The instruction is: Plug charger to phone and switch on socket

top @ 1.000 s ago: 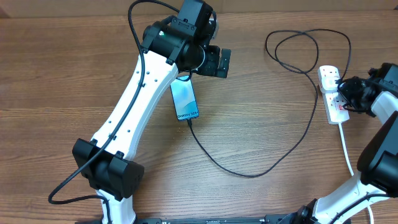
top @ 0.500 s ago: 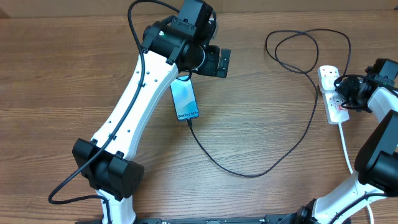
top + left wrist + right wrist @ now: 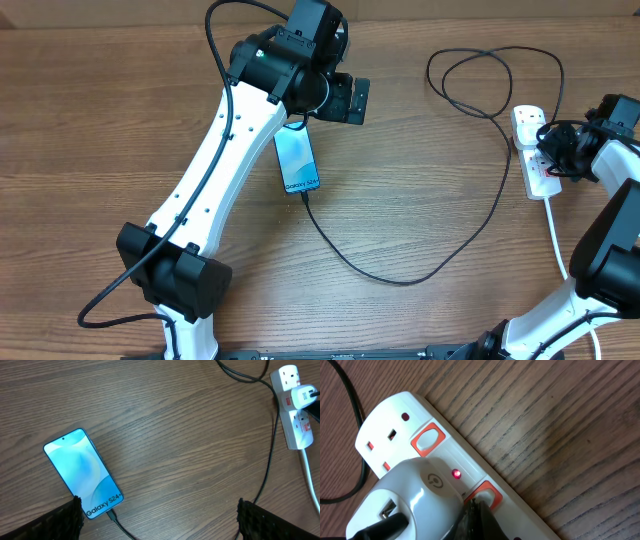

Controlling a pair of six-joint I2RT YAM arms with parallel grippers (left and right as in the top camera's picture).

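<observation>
1. With right gripper fingers clenched on nothing, presses at the lower red switch of the socket, far right on the table; red lamp lit.
2. Hangs left gripper released above the phone, mid-table.
3. Risks slipping off the switch, shoving the socket or tugging the charger loose.
4. Shows phone flat, screen up, long axis away-to-near and slightly tilted, port end toward the robot, cable plugged in.

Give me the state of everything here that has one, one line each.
phone, screen lit, charger connector plugged in.
charger, one end in phone, adapter seated in the socket.
socket, red lamp lit beside occupied outlet; other outlet empty.
left gripper, open, holding nothing.
right gripper, shut, tip at the orange switch.
</observation>
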